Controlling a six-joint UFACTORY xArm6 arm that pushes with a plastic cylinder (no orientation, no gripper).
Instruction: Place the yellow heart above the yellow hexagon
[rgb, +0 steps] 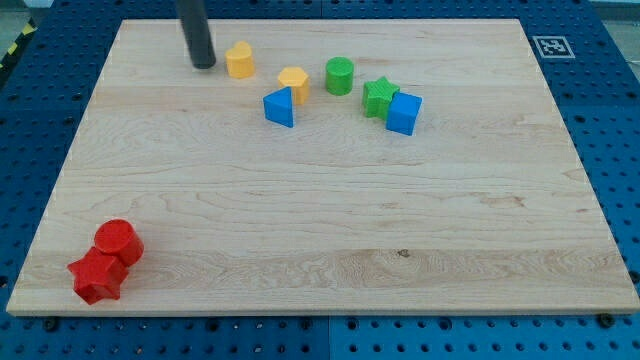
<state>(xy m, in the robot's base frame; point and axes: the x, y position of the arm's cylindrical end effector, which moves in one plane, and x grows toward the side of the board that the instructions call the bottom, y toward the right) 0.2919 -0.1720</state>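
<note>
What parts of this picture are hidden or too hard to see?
- Rod: its upper part is cut off by the view's top; only my tip shows, left of a yellow block.
- That yellow block and the other yellow block: small, but clear enough to tell heart from hexagon.
- Red star: partly hides the red cylinder touching it.
- Blue cube: covers part of the green star.

Bright, even overhead light; the wooden board (320, 230) looks pale, without glare. Beyond my tip (203, 64) the blocks cast only short soft shadows. Focus is sharp throughout, edges undistorted
</note>
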